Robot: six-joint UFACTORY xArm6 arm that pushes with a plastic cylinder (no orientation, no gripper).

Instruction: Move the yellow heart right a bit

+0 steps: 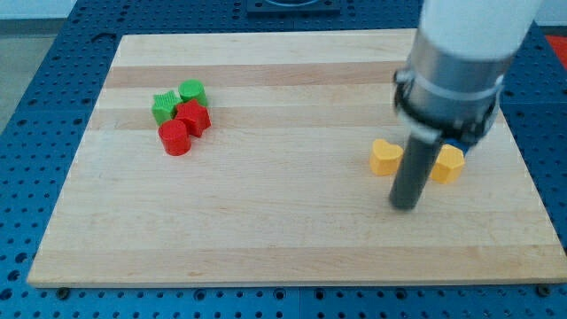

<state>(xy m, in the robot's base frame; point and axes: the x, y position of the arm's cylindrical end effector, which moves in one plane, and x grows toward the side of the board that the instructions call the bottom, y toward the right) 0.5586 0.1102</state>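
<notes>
Two yellow blocks lie on the right half of the wooden board point(283, 239). The left yellow block point(384, 158) seems to have a notched top like a heart. The right yellow block point(449, 164) is partly hidden behind the rod, so its shape is unclear. The dark rod comes down between them. My tip point(405, 207) rests on the board just below the gap between the two, slightly nearer the left one, and I cannot tell whether the rod touches either block.
A cluster sits at the view's upper left: a green star point(163, 108), a green cylinder point(192, 90), a red block point(193, 117) and a red cylinder point(175, 138). The arm's white and grey body point(461, 62) hangs over the upper right. The board's right edge is near the yellow blocks.
</notes>
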